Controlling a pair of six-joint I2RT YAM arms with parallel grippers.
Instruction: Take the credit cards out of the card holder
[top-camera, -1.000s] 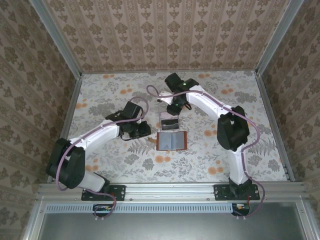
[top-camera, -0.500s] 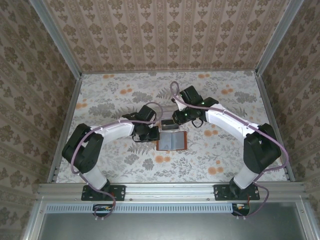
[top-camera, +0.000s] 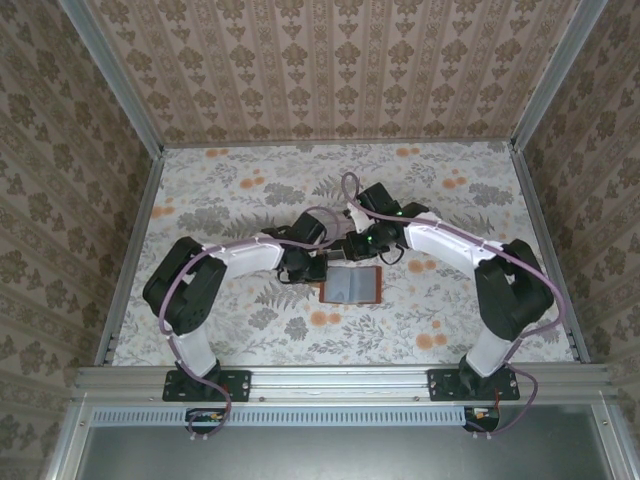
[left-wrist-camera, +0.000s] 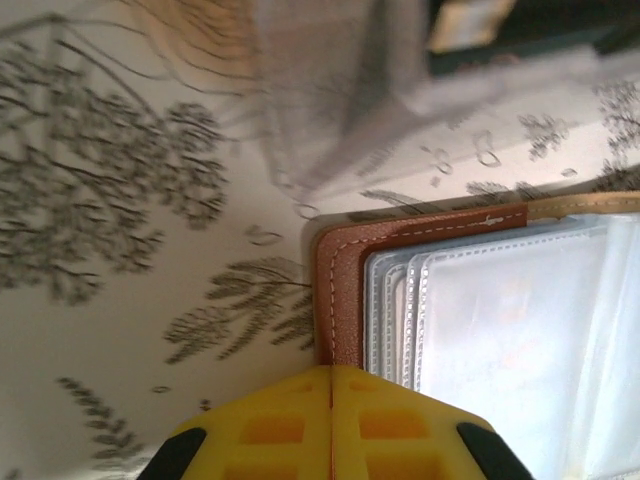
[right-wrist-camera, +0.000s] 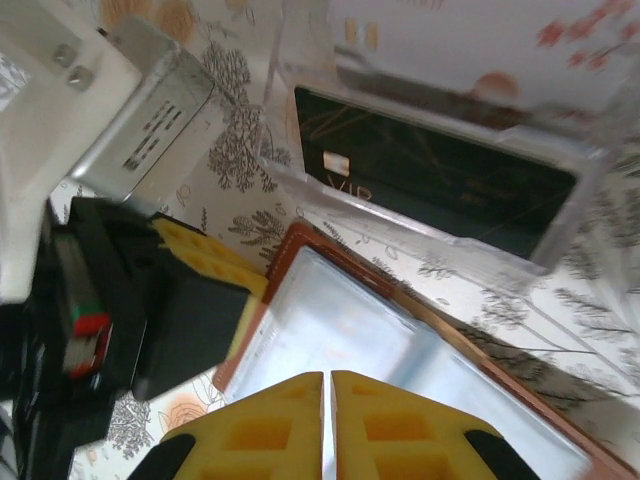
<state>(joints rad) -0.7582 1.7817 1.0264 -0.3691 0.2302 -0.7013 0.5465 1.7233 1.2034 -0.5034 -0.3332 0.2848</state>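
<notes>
Leather card holder (top-camera: 350, 287) lies open flat at the centre of the table (top-camera: 230, 200), clear pockets (left-wrist-camera: 520, 320) facing up. I read the left gripper (left-wrist-camera: 332, 372) as closed and empty, tips at the holder's left border, probably to pin it. The right gripper (right-wrist-camera: 327, 380), jaws slightly open and empty, hangs over the pockets. Just beyond, a clear tray (right-wrist-camera: 575, 205) holds a dark card (right-wrist-camera: 430, 185); I judge it the drop-off.

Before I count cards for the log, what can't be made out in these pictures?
- Top view: clear tray hidden under the left claw and right claw.
- Left wrist: card holder cut off at right edge; pocket contents washed out.
- Right wrist: fine print on the dark card blurred; card holder cut off below.
</notes>
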